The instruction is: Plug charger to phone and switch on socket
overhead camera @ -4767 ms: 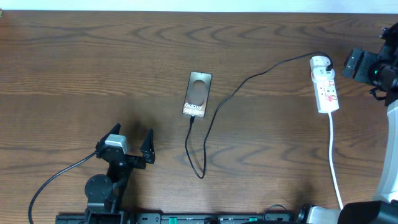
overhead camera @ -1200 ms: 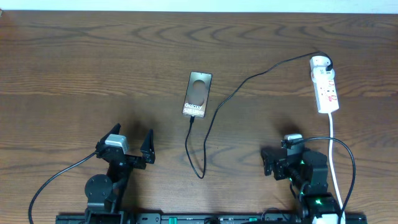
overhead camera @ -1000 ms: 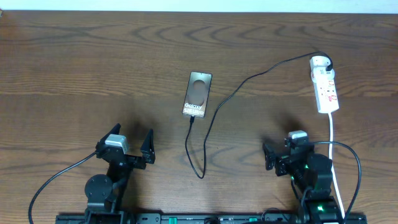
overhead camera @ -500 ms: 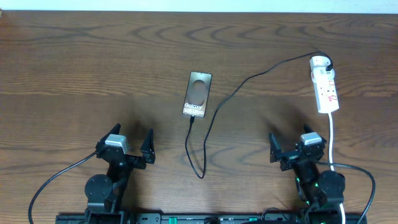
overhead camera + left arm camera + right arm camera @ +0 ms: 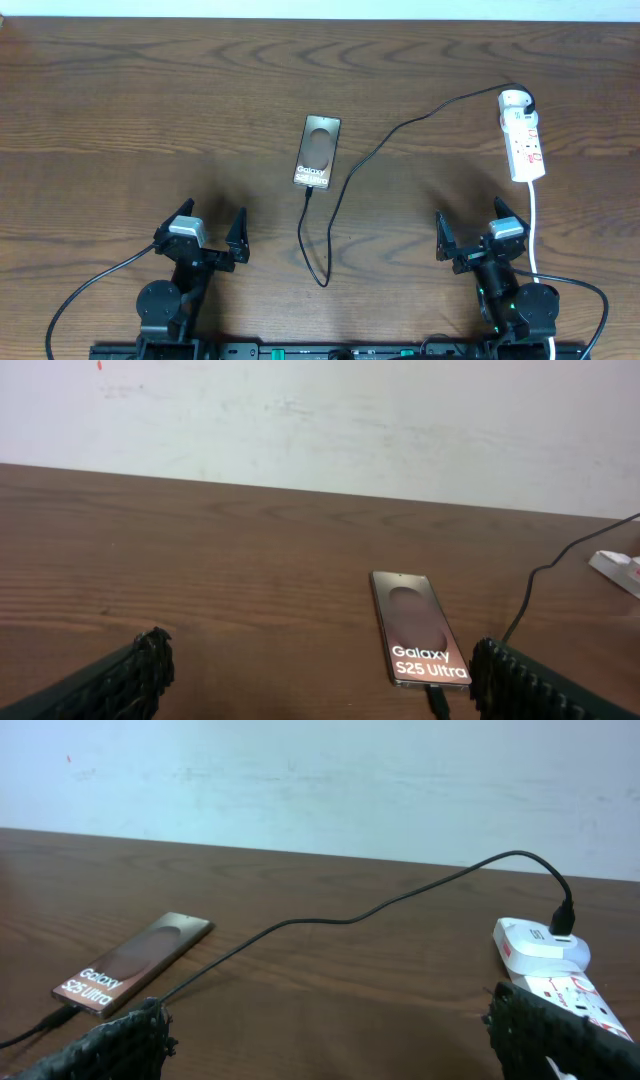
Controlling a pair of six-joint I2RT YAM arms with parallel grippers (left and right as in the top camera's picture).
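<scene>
The phone lies face up mid-table, showing "Galaxy" lettering; it also shows in the left wrist view and the right wrist view. The black charger cable runs from the white socket strip at the right, loops near the front, and its connector tip sits at the phone's near end. The cable's plug is in the strip. My left gripper is open and empty at the front left. My right gripper is open and empty at the front right, below the strip.
The strip's white cord trails toward the front edge, just right of my right gripper. A black arm cable curves at the front left. A white wall stands behind the table's far edge.
My right arm came back from beside the socket strip at the far right to the front right and turned to face forward, with its fingers wide open. The left arm has not moved.
</scene>
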